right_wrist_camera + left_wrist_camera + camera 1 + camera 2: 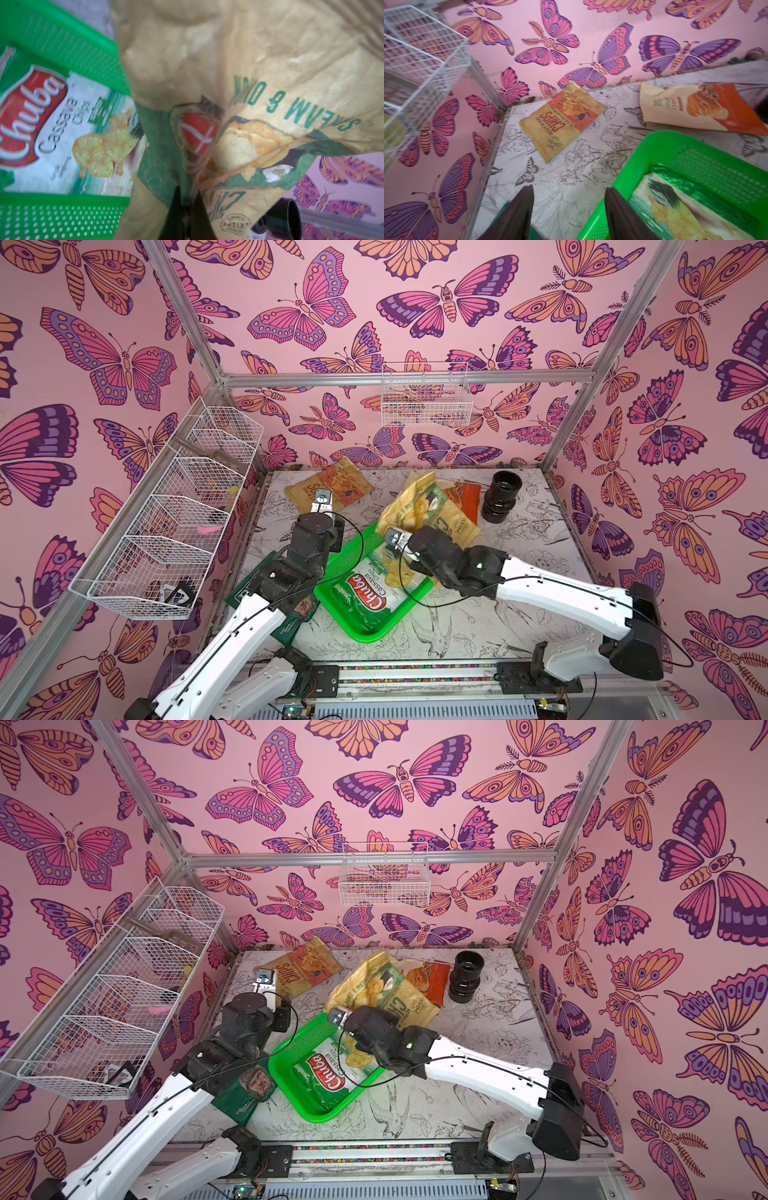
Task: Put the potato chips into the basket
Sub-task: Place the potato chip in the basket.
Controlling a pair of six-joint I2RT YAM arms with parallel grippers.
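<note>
the right hand [188, 200] pinches the tan chips bag with green print [432, 510], holding it at the far rim of the green basket [347, 556]. the chuba bag [374, 593] lies inside the basket. the left hand [569, 190] is spread and holds nothing above the surface [571, 166], beside the basket, facing the second tan chips bag [562, 120]. the dark green bag [241, 1104] lies partly under the left arm.

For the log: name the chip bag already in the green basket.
The green-white Chuba cassava chips bag: it alone lies inside the green basket. The rest lie on the table or hang from the right gripper.
</note>
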